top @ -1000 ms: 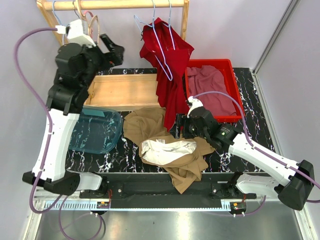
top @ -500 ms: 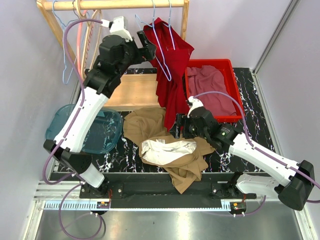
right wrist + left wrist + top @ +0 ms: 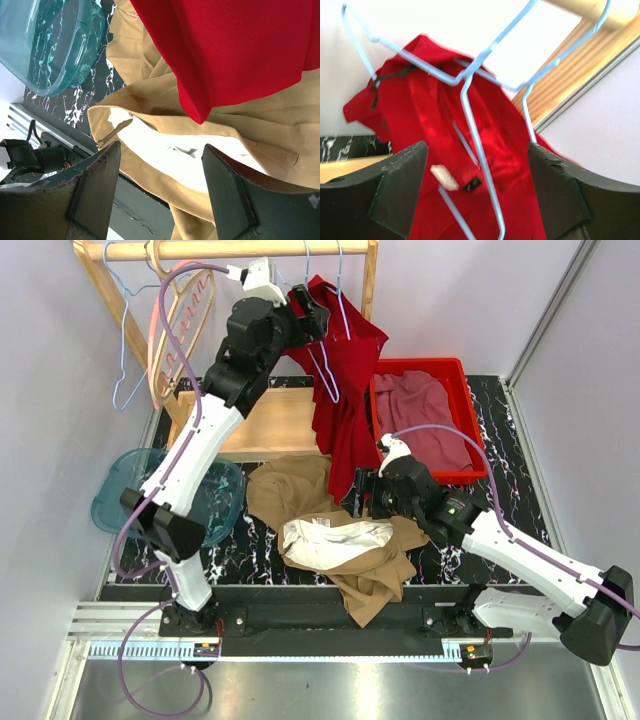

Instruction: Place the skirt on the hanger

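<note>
The tan skirt [image 3: 345,540] lies crumpled on the black table, its white lining [image 3: 200,155] facing up. Two blue wire hangers [image 3: 328,370] hang from the wooden rod [image 3: 230,250], with a red garment [image 3: 350,390] draped on them. My left gripper [image 3: 310,318] is raised at the rod. It is open, and one hanger wire [image 3: 472,120] runs between its fingers without touching them, the red garment [image 3: 420,115] behind. My right gripper [image 3: 362,490] hovers open over the skirt [image 3: 150,100], below the red garment's hem [image 3: 240,45], holding nothing.
A red bin [image 3: 465,380] holding pink cloth stands at the back right. A wooden tray [image 3: 250,425] lies under the rack, with a teal plastic tub [image 3: 170,505] at its left. A pink and a blue hanger [image 3: 170,335] hang at the rod's left end.
My left arm has swung right along the rod, from the left-end hangers to the blue hangers at the red garment. The left-end hangers now swing. The right arm has stayed put.
</note>
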### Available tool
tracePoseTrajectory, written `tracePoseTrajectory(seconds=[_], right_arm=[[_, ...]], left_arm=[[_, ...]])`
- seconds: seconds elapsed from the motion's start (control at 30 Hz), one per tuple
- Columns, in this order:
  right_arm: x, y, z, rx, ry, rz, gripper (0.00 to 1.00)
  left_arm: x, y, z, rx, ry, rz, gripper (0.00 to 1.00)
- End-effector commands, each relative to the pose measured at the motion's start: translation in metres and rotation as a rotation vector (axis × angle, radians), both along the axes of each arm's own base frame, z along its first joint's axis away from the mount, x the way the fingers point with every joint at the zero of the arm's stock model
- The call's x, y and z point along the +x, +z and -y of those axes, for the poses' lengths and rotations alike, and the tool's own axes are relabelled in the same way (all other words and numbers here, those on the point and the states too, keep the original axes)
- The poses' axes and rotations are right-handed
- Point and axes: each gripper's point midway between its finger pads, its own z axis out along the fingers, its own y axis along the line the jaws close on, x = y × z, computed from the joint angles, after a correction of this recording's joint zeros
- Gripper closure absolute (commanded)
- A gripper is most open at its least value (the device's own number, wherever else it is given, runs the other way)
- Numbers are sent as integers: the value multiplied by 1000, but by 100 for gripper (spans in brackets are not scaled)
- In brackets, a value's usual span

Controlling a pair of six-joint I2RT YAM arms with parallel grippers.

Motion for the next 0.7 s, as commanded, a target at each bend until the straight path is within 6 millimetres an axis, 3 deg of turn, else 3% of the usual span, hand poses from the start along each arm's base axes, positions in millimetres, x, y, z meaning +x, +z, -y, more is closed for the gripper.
tracePoseTrajectory(seconds=[0.0, 0.07, 0.2, 0.3, 0.43, 0.5, 0.67], right_arm=[[5, 14, 5, 29, -30, 51, 26], [5, 14, 6, 26, -32, 52, 26], [7, 15, 7, 17, -39, 56, 26], [8, 14, 7, 11, -39, 56, 25], [8, 13, 7, 8, -41, 52, 25], [9, 13, 7, 8, -44, 53, 25], [9, 15, 9, 9, -52, 56, 26]], left_arm=[[16, 22, 4, -30, 31, 66, 24], [22, 14, 5, -5, 41, 46, 28], [28, 6, 4, 8, 61, 31, 54], [26, 9, 2, 15, 63, 38, 69], [15, 30, -8, 17, 78, 82, 95], [10, 39, -12, 18, 87, 103, 100], [-9, 73, -27, 6, 103, 175, 100]])
